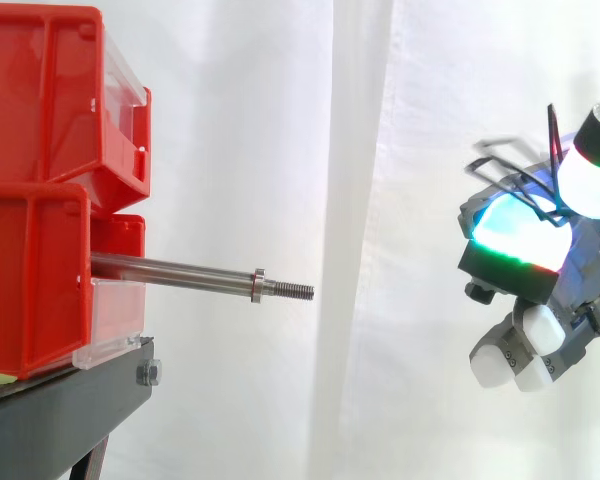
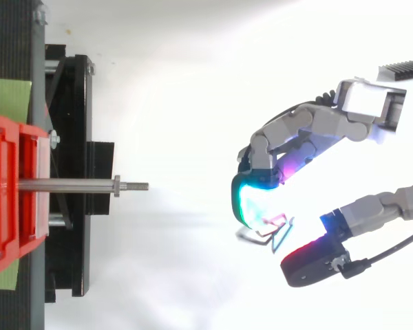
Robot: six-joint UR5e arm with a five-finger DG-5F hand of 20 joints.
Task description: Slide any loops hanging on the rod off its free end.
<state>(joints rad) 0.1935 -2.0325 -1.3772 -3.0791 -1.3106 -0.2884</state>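
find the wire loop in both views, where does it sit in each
Side view: the wire loop is at upper right, just above the cyan-glowing fingertip of the hand, well to the right of the rod.
Top view: the loop is lower right of centre, pinched between the hand's cyan pad and its dark pad.
Shared landmark: the rod's bare threaded end, pointing toward the hand.

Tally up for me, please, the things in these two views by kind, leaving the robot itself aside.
Red bins: 2, stacked
Metal rod: 1
Black stand: 1
Wire loop: 1
Total: 5
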